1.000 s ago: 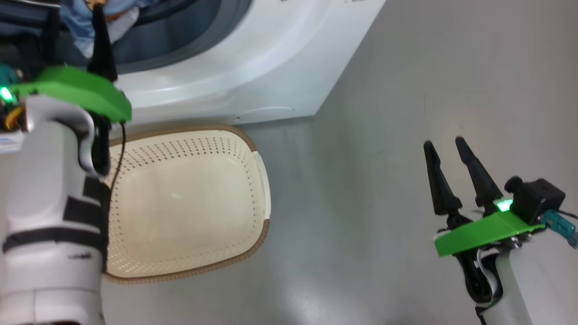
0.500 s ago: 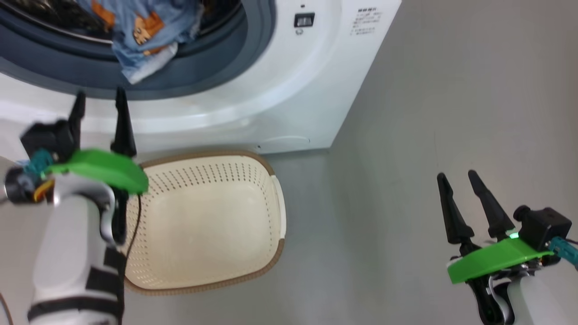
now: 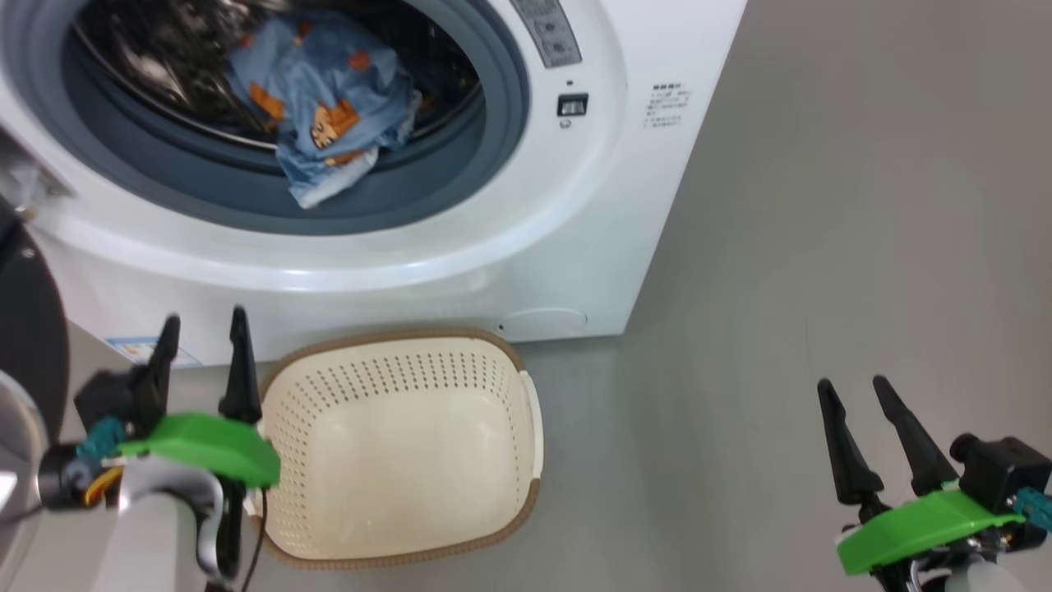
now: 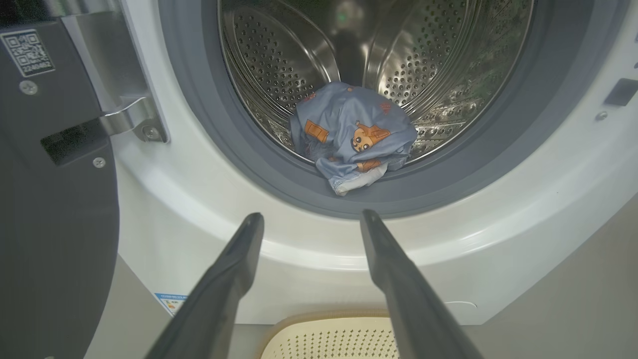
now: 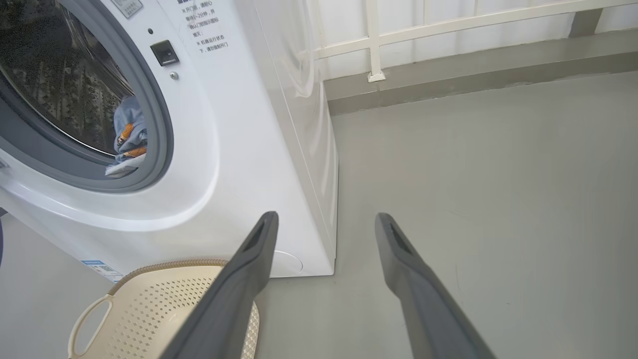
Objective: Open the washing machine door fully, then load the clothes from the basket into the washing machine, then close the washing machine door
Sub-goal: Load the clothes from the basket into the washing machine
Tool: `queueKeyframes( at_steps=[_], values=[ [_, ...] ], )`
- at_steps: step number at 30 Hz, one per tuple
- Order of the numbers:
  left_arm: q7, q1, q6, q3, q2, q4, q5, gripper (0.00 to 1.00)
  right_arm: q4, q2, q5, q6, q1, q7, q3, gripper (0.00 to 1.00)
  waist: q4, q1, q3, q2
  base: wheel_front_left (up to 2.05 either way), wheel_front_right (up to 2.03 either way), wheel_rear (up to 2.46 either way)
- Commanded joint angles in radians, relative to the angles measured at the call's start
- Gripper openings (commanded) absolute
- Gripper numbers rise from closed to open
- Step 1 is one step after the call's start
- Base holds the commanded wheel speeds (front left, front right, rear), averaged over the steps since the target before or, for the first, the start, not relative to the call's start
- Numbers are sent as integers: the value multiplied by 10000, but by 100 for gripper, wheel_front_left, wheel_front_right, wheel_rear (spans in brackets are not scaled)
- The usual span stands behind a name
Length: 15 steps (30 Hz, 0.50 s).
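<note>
Loading looks finished: the clothes point(image 3: 329, 123) lie in the washing machine point(image 3: 575, 230), one corner draped on the gasket point(image 3: 460, 189); the basket point(image 3: 386, 337) stands empty. The left hand point(image 3: 205, 321) and right hand point(image 3: 852, 385) are spread, holding nothing. The next move is probably swinging the washing machine door point(image 4: 50, 224) shut.

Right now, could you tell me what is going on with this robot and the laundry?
The clothes lie inside the washing machine, one corner over its grey gasket. The basket on the floor looks empty. Left gripper and right gripper hold nothing, jaws open. The washing machine door stands open, not yet closed.
</note>
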Motion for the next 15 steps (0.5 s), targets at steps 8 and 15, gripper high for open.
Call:
queueKeyframes(
  at_steps=[8, 15],
  values=[
    [-64, 1365, -22, 476, 200, -933, 3, 100, -230, -241, -84, 27, 688, -49, 59, 100, 267, 0, -846, -1, 0, 0, 0],
    [-64, 2246, -24, 571, 192, -1580, 8, 100, -295, -276, -93, 27, 1077, -49, -89, 100, 323, 0, -1171, -1, 0, 0, 0]
  ],
)
